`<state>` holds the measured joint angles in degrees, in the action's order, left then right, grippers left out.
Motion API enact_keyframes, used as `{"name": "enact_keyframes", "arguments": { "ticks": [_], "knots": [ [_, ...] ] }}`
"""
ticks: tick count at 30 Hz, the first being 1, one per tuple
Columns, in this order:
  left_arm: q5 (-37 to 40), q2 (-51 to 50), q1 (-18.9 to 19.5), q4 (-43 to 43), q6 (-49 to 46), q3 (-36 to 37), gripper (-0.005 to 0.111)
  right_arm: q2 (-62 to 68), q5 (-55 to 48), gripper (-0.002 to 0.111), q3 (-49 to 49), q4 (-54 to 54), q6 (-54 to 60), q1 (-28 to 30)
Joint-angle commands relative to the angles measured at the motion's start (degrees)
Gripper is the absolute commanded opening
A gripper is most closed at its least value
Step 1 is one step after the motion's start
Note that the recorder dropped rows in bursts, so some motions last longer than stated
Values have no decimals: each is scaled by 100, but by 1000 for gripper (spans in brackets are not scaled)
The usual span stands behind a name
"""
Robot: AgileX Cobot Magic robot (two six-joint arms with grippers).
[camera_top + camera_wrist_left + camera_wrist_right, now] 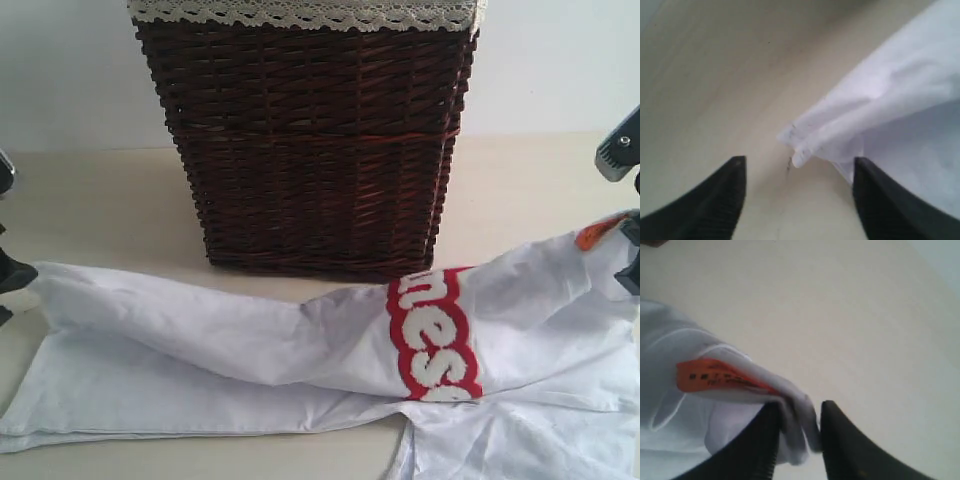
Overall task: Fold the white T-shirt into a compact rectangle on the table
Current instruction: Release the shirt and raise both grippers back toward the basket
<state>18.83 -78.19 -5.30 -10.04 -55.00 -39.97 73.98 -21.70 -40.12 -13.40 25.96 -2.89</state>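
Observation:
The white T-shirt [250,335] lies stretched lengthwise across the table [100,200] in front of the basket, with its red letter band [430,340] right of centre. My left gripper [800,161] is open at the shirt's left end. A crumpled corner of the shirt [805,145] is in the air just beyond its fingertips, touching neither. My right gripper [800,405] is partly open around a fold of the collar beside the orange neck tag [715,376]. That end [598,232] sits slightly raised at the right edge.
A tall dark wicker basket [310,140] with a cream lace liner [300,12] stands right behind the shirt's middle. A white wall runs behind the table. Bare tabletop shows left and right of the basket.

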Motion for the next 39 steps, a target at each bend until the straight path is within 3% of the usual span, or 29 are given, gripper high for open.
{"name": "enact_keyframes", "arguments": {
  "ticks": [1, 4, 9, 12, 15, 19, 24, 26, 31, 34, 39],
  "knots": [
    [-800, -209, 21, 14, 314, -3, 74, 212, 721, 58, 34, -174, -413, -12],
    [-1199, -188, 21, 14, 314, -3, 71, 212, 1002, 60, -29, -614, -751, -12],
    [-1341, -154, 21, -32, 365, -3, 57, 212, 890, 52, -358, -971, -1857, 1],
    [-1231, -138, -37, -398, 723, -3, 33, 200, 774, 28, -469, -793, -2701, -12],
    [-1163, -27, -306, -1100, 912, -35, 0, 180, 788, 0, -479, -271, -2648, -99],
    [-1107, 42, -1010, -2394, 901, -293, 0, 167, 1035, 0, -479, 908, -2159, -561],
    [-1256, -221, -1982, -3164, 871, -480, 0, 203, 1650, 0, -227, 2941, -804, -1445],
    [-1713, -320, -2366, -3283, 871, -480, 0, 203, 2286, 0, -9, 3426, -674, -1786],
    [-3017, -541, -3122, -3256, 933, -489, 0, 305, 3773, 0, 243, 3282, -1023, -2581],
    [-3927, -807, -3294, -2812, 1421, -615, 0, 630, 4492, 0, 137, 3243, -1131, -2713],
    [-4215, -1549, -3032, -1378, 2646, -1161, 0, 1640, 4800, 0, -542, 3301, -1117, -2713]
  ]
}}
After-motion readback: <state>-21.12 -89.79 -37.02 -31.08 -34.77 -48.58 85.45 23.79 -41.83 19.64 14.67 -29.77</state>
